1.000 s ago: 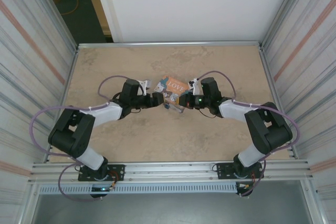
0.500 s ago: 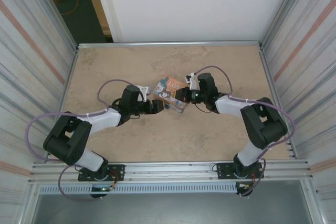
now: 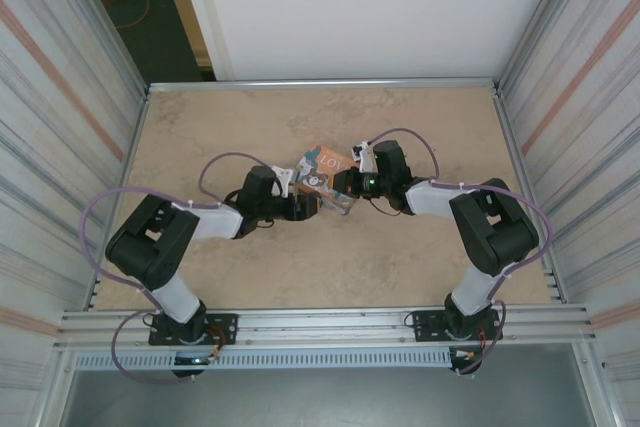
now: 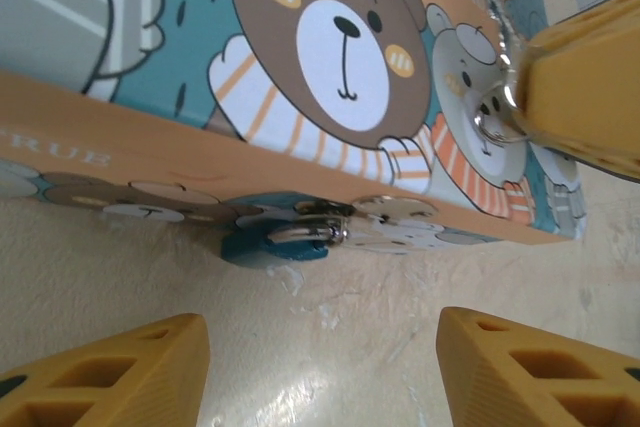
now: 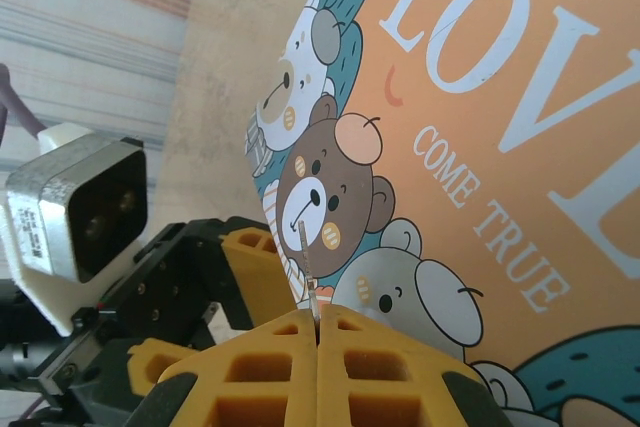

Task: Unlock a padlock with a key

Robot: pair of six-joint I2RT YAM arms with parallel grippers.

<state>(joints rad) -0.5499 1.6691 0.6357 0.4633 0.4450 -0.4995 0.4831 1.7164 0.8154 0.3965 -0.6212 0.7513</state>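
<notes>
Across the middle of the beige, stone-patterned bench (image 3: 200,127) lies the orange-and-teal picture box (image 3: 322,167), lettered "LOVE" and printed with cartoon bears, flat between the two arms. At its left side the left end effector (image 4: 320,372) is released, its yellow fingers (image 4: 110,377) spread low over the bench with nothing between them. Opposite, the right end effector (image 5: 318,322) is clenched above the box lid, grasping the key (image 5: 304,252), whose thin shaft pokes out past the pressed-together pads. The padlock (image 4: 278,244), teal-bodied, sits at the clasp on the box's side wall, down at bench level, facing the left fingers and apart from the key.
</notes>
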